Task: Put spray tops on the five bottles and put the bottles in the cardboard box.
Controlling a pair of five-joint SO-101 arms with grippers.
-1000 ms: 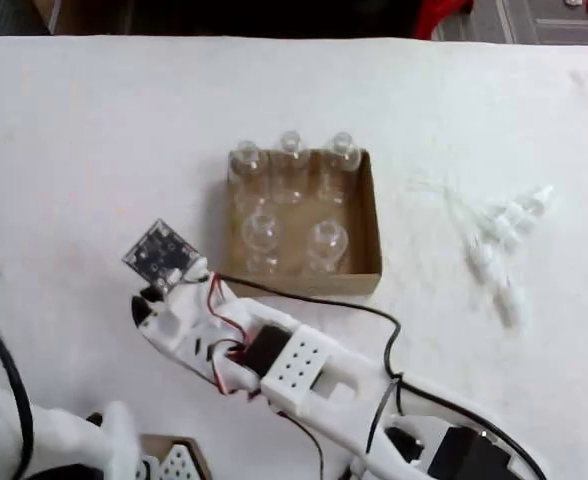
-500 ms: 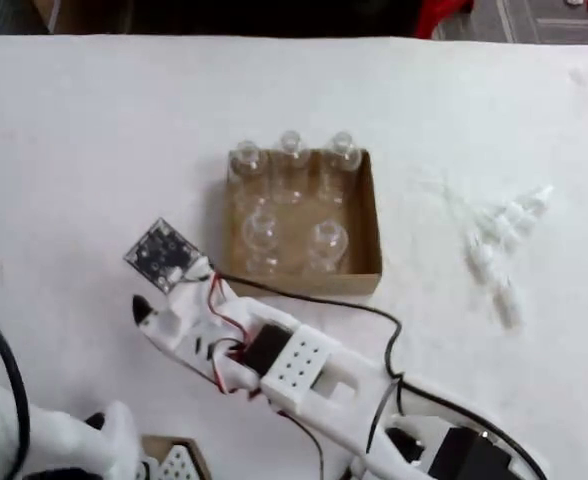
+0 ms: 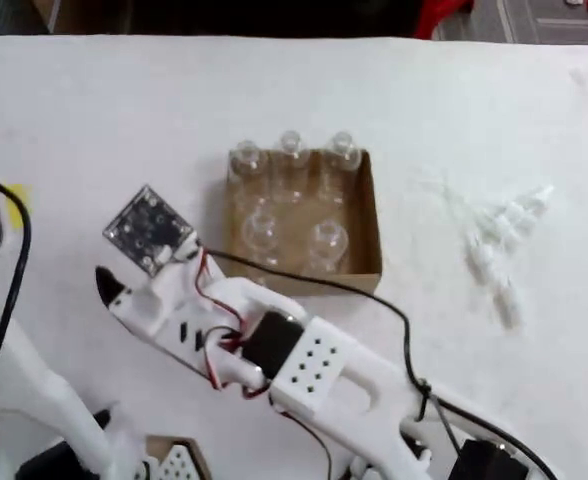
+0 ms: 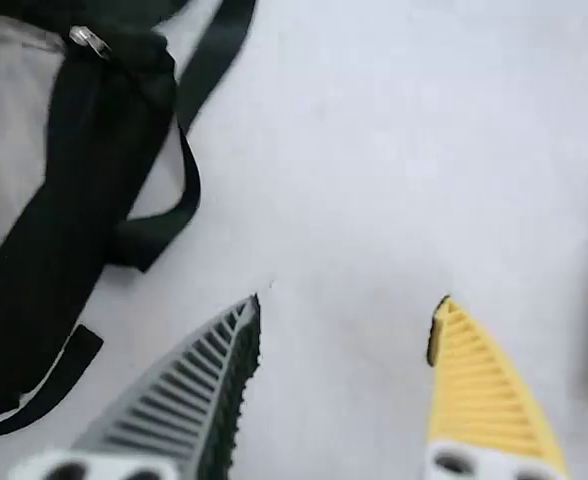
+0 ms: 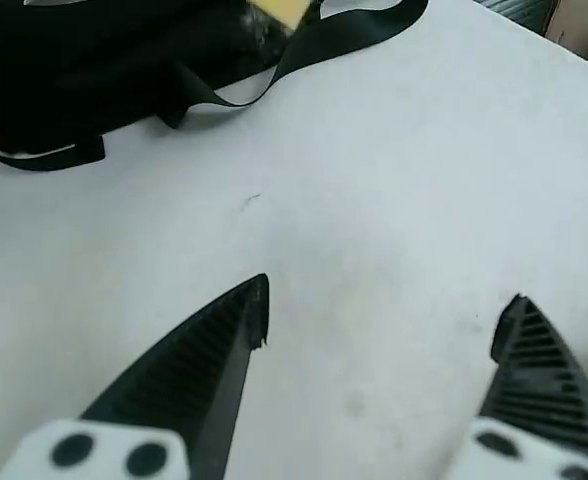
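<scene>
Five bottles (image 3: pixel 292 150); one cardboard box (image 3: pixel 372 235); spray tops (image 3: pixel 499 240): count unclear.

I locate the cardboard box (image 3: pixel 372 222) at frame centre, five bottles (image 3: pixel 292 160) inside it, three in the upper row, two below, spray tops (image 3: pixel 499 245) on the table (image 3: pixel 124 110) to its right, right gripper (image 3: pixel 109 290) at its lower left.

A white table (image 3: pixel 94 110) bears a black strapped bag (image 5: pixel 94 60); beyond its far edge lie darkness and grey floor (image 3: pixel 534 20)
</scene>
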